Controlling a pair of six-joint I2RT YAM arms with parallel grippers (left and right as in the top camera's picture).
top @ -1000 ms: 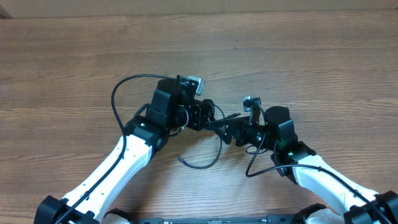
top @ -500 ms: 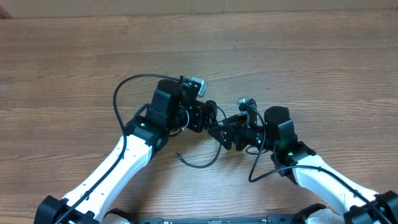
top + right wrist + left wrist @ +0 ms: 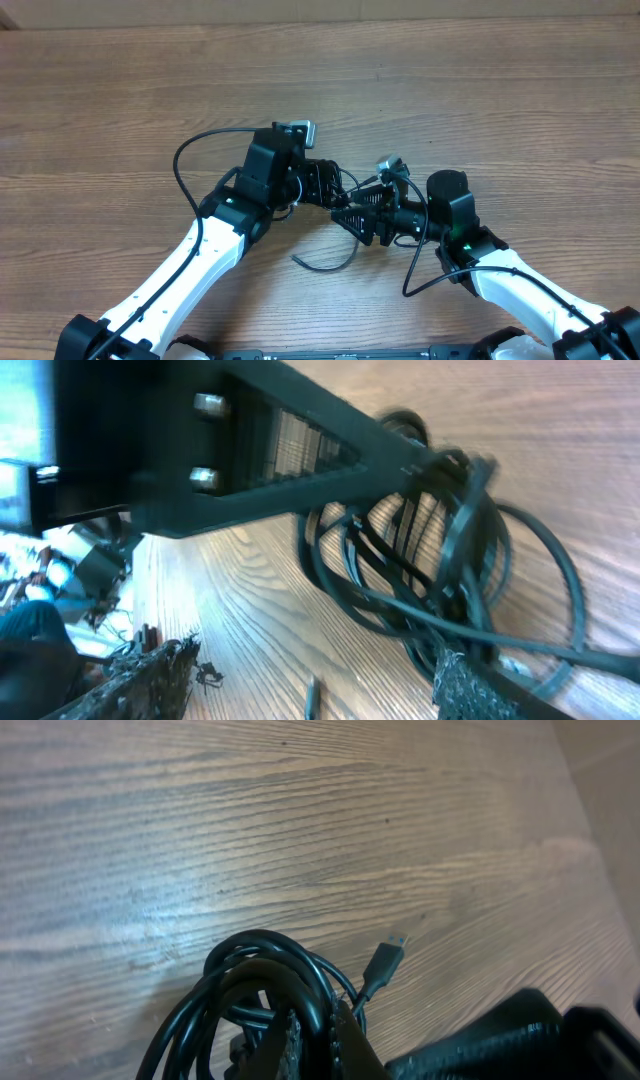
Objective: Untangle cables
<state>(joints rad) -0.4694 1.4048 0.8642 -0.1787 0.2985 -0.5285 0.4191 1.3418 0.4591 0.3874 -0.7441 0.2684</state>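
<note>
The cables (image 3: 340, 190) are a bunch of thin black cords at mid table. My left gripper (image 3: 328, 192) is shut on the bunch and holds it well above the wood. In the left wrist view the fingers (image 3: 345, 1038) pinch looped cords (image 3: 250, 970), and one plug (image 3: 384, 960) with a silvery tip sticks out to the right. My right gripper (image 3: 362, 216) is open, right next to the bunch. In the right wrist view its pads (image 3: 150, 678) stand wide apart, with the bunch (image 3: 430, 550) by the right pad. A loose cord end (image 3: 325, 263) trails toward the front.
The left arm's own thicker black cable (image 3: 190, 160) loops out to the left, and the right arm's cable (image 3: 415, 275) hangs by its wrist. The left gripper's black finger (image 3: 280, 450) crosses the top of the right wrist view. The wooden table (image 3: 500, 100) lies all around.
My right gripper has moved left, closer to the bunch. My left gripper has shifted slightly left and turned with the bunch. The loose cord end has slid a little to the right.
</note>
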